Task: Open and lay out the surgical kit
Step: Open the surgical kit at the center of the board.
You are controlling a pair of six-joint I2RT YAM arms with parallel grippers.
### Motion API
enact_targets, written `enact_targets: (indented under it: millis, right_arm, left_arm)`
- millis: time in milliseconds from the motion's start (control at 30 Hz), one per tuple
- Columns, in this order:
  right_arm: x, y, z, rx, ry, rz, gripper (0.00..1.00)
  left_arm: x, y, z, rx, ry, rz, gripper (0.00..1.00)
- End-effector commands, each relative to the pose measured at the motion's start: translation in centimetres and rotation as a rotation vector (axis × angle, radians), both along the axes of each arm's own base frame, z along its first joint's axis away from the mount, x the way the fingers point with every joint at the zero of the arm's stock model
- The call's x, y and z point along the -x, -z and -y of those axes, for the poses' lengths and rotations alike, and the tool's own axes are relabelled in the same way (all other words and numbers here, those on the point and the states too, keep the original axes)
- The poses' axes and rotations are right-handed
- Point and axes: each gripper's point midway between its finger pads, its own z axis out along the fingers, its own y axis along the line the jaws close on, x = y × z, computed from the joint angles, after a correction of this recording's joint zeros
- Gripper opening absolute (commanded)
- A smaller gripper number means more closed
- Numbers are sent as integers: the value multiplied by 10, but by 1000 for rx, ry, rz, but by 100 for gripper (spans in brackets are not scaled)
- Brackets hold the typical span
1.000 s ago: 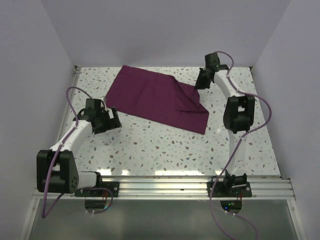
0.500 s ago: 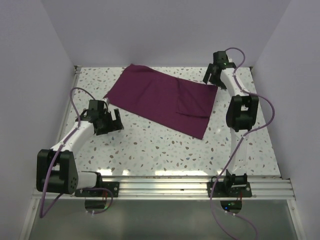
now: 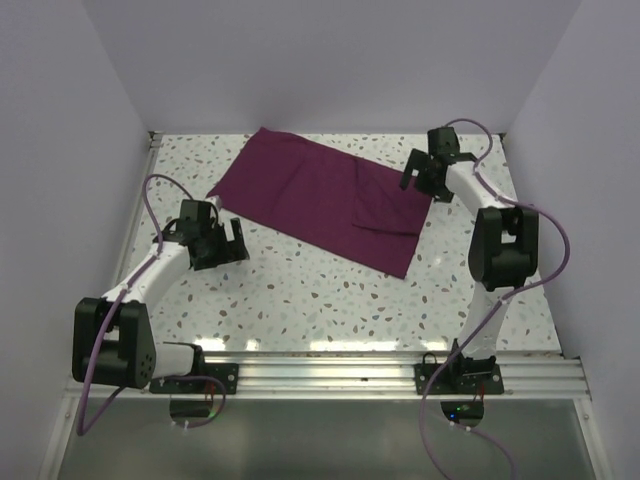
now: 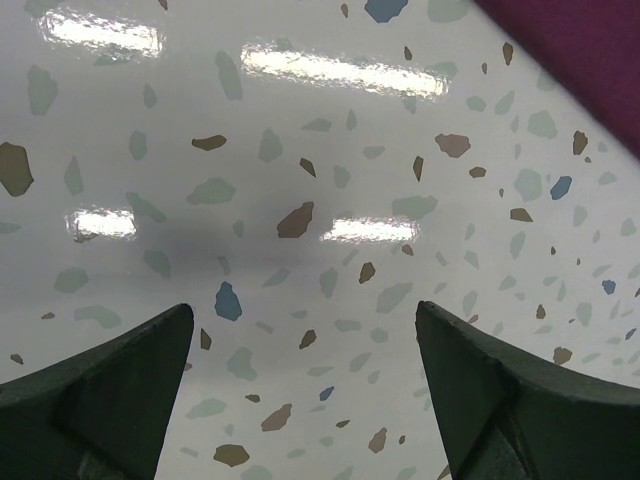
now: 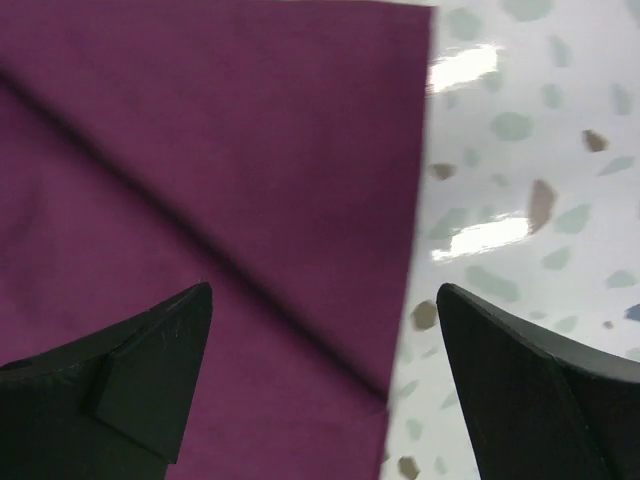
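The surgical kit shows only as its dark purple cloth wrap [image 3: 325, 205], spread almost flat across the back middle of the table, with one folded flap near its right end. No tray or instruments show. My right gripper [image 3: 424, 177] hangs open just over the cloth's right edge [image 5: 300, 200], holding nothing. The left gripper [image 3: 222, 247] is open above bare table, a little off the cloth's left corner [image 4: 590, 60], its fingers [image 4: 110, 390] wide apart.
The speckled table [image 3: 330, 300] is walled at the back and both sides. A metal rail [image 3: 330, 375] with both arm bases runs along the near edge. Purple cables loop off each arm.
The right gripper pulled the cloth's folded right part out toward the right, opened and let it go, then drew back a little. The left arm shifted slightly.
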Motion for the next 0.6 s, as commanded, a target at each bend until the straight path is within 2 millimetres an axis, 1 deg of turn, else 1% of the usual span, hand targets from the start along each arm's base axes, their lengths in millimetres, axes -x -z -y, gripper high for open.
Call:
enact_targets:
  millis: [0,33,100,133,167,200,233,267,300,367,400,467,500,533,567]
  right_arm:
    - [-14,-77,-72,-124,-176,254,98]
    - [-9,-78,-92,-136,-210,254,98]
    - [-5,-74,-110,-150,-245,240,98]
    - [-2,-72,-122,-159,-261,228,96]
    - [-1,-63,-127,-159,-265,208,95]
    - [-3,-63,-133,-165,-270,205,94]
    - [-1,-58,-143,-168,-284,195,91]
    - [-1,-53,-146,-165,-290,178,90]
    - [-3,-46,-157,-164,-308,162,89]
    - [-2,-38,-164,-156,-325,128,85]
    - [-5,-34,-172,-155,-336,120,84]
    - [-4,-26,-176,-144,-344,92,80]
    - [-8,-31,-180,-145,-349,102,79]
    - [-6,-23,-184,-130,-357,83,77]
    - [-4,-21,-185,-119,-361,69,75]
  left_arm:
    - [-4,1,1,-12,3,17,97]
    - [-4,1,0,-13,2,18,96]
    - [-5,1,0,-15,2,20,96]
    - [-5,1,-1,-18,-3,20,96]
    - [-5,0,-1,-19,-2,23,96]
    - [-5,0,-1,-19,-4,23,96]
    - [-6,-2,-2,-20,-7,29,96]
    - [-6,-3,-2,-23,-7,33,96]
    - [-6,-5,-2,-22,-7,39,96]
    - [-7,-8,-3,-25,-13,53,96]
    - [-7,-10,-3,-23,-15,59,96]
    - [-7,-13,-3,-26,-16,70,96]
    - [-7,-14,-4,-27,-18,73,96]
    - [-8,-16,-4,-27,-19,82,97]
    - [-8,-16,-4,-27,-22,82,97]
